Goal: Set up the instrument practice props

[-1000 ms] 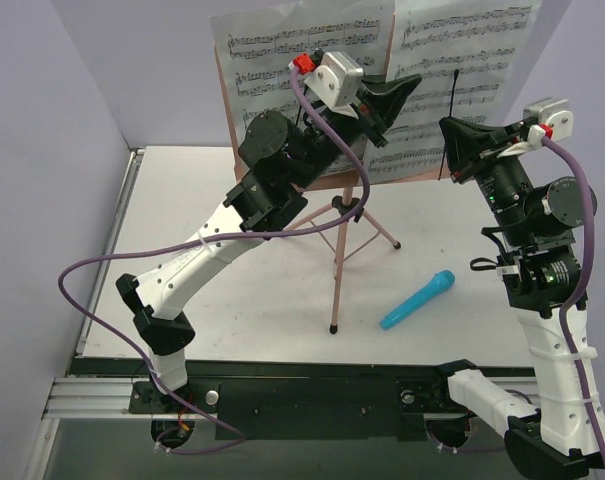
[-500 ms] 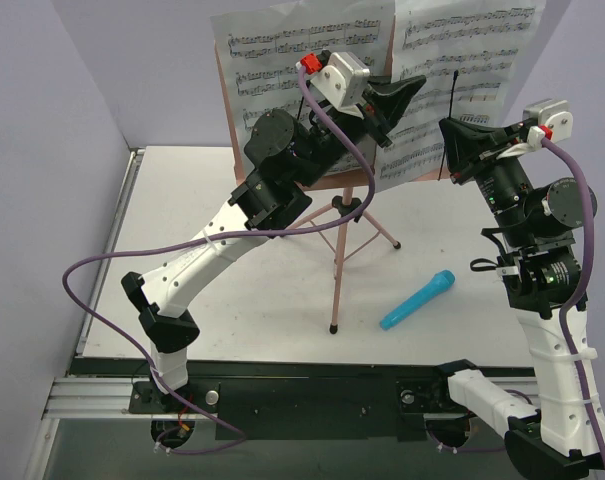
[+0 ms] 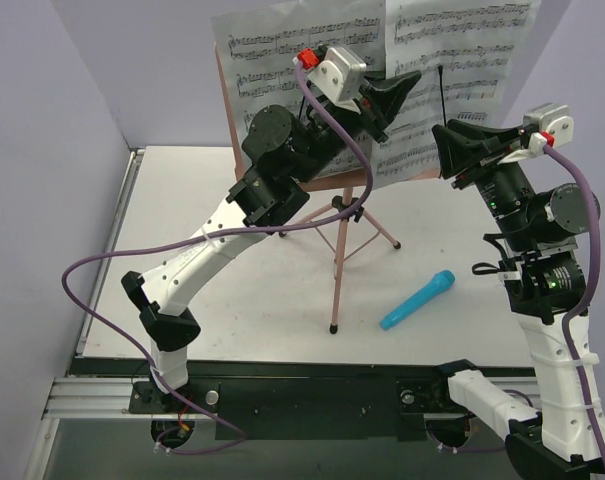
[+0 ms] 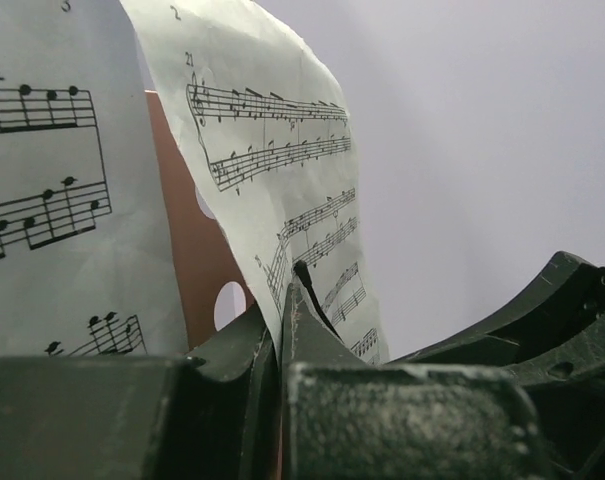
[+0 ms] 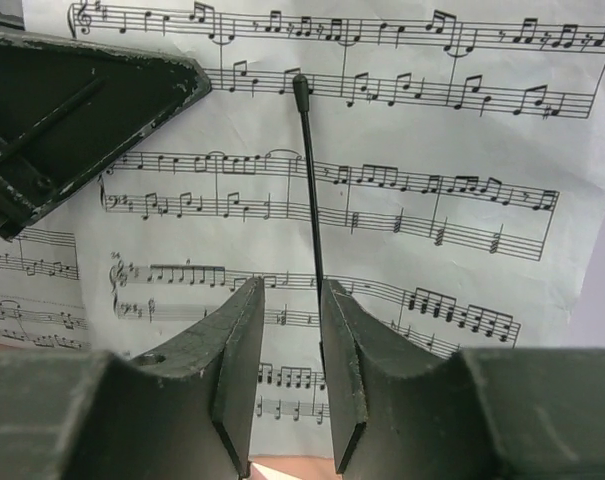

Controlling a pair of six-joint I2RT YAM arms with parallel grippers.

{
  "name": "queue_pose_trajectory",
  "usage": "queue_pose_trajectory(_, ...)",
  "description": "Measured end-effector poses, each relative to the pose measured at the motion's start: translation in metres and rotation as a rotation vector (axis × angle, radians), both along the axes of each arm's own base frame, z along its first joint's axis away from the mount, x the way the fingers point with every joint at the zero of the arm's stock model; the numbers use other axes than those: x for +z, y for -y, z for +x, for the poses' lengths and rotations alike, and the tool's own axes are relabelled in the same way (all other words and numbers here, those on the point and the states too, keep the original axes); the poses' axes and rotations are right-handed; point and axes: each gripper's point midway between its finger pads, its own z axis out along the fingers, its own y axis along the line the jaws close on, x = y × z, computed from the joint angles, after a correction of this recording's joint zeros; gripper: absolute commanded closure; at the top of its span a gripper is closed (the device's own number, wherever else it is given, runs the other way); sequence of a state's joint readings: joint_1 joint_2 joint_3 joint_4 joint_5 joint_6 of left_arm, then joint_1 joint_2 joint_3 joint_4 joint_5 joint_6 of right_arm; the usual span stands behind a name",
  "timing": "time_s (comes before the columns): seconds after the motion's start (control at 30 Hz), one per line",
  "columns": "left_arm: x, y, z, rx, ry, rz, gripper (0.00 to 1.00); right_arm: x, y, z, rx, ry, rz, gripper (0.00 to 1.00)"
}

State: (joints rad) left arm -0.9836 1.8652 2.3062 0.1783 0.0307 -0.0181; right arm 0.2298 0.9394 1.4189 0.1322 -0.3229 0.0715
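Lavender walls close in a white table. At its back-centre the pink music stand is up on its thin tripod legs. The left sheet and the right sheet of printed music rest side by side on its desk.

Over the last second the black wire page holder on the right has shifted a little toward the stand's centre and now stands upright across the right sheet. In that time the right gripper has gone from closed to parted. I read this as a release: the holder looks set over the page, so that side seems nearly finished.

The right gripper's jaws now stand modestly apart. The wire runs down between them, close against one finger, and nothing is clamped.

The left gripper sits low at the middle of the desk, its fingers almost together with only a thin slit between them. The right sheet's inner edge runs down into that slit, and a black wire tip shows beyond the right-hand finger. Whether the sheet is pinched I cannot tell.

A blue toy microphone lies on the table, well apart from the stand.
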Motion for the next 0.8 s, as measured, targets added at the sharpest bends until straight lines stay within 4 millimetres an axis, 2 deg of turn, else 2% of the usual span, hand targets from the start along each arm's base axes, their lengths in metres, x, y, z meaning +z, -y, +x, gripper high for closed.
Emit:
queue_pose_trajectory(0.1, 0.001, -0.003, 0.004, 0.01, -0.002, 0.003, 0.79, 0.0, -0.001, -0.002, 0.007, 0.002, -0.002, 0.71)
queue_pose_trajectory(0.13, 0.001, -0.004, 0.005, 0.012, -0.002, 0.003, 0.72, 0.0, -0.001, -0.002, 0.007, 0.004, -0.002, 0.7)
queue_pose_trajectory(0.2, 0.001, -0.006, 0.007, 0.015, -0.003, 0.005, 0.64, 0.0, -0.001, -0.002, 0.007, 0.006, -0.002, 0.68)
queue_pose_trajectory(0.27, 0.001, -0.006, 0.006, 0.011, -0.005, 0.008, 0.61, -0.001, -0.001, -0.002, 0.008, 0.004, -0.002, 0.67)
queue_pose_trajectory(0.53, 0.0, -0.008, -0.004, -0.025, -0.001, 0.035, 0.56, -0.003, 0.002, -0.013, 0.008, 0.015, 0.0, 0.65)
queue_pose_trajectory(0.8, 0.016, -0.041, -0.03, -0.047, 0.011, 0.018, 0.54, 0.0, 0.006, -0.032, 0.006, 0.048, 0.004, 0.64)
